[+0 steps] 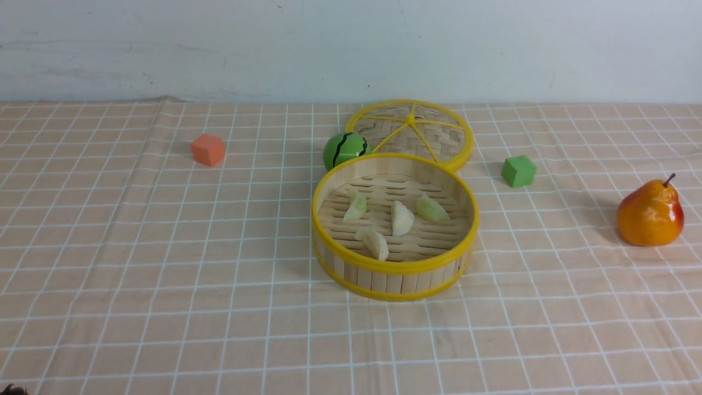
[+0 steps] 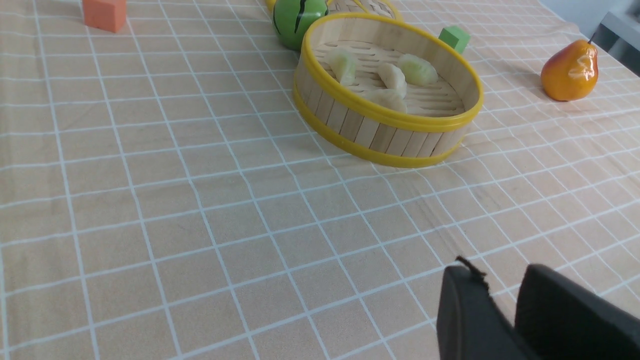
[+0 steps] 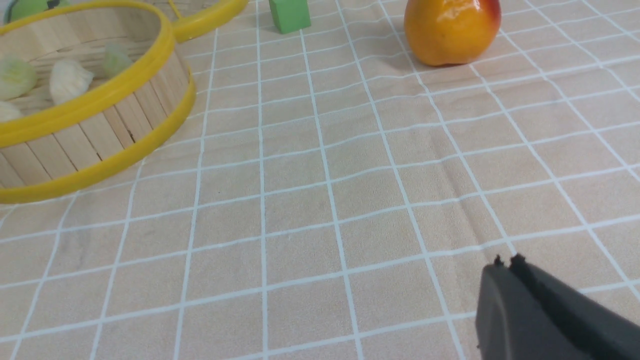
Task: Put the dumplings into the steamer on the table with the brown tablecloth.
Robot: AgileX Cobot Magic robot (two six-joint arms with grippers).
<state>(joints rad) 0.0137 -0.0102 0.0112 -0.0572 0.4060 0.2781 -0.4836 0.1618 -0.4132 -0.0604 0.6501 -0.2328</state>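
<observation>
The steamer [image 1: 395,267] stands mid-table on the brown tablecloth [image 1: 164,247], which covers the whole table. Several dumplings lie on its slatted floor: a pale green one [image 1: 356,207], a cream one [image 1: 402,218], another green one [image 1: 432,208] and a cream one [image 1: 374,243] by the near rim. Only a tip of my left gripper shows in the front view. In the left wrist view my left gripper [image 2: 500,280] hovers over bare cloth, well short of the steamer [image 2: 390,135], its jaws slightly apart and empty. My right gripper [image 3: 507,262] is shut on nothing, with the steamer [image 3: 100,125] far off.
The flat woven lid [image 1: 411,131] leans behind the steamer, with a green striped ball [image 1: 344,149] beside it. An orange cube [image 1: 208,150] sits at the far left, a green cube [image 1: 518,171] right of the steamer, and a pear [image 1: 650,214] at the right edge.
</observation>
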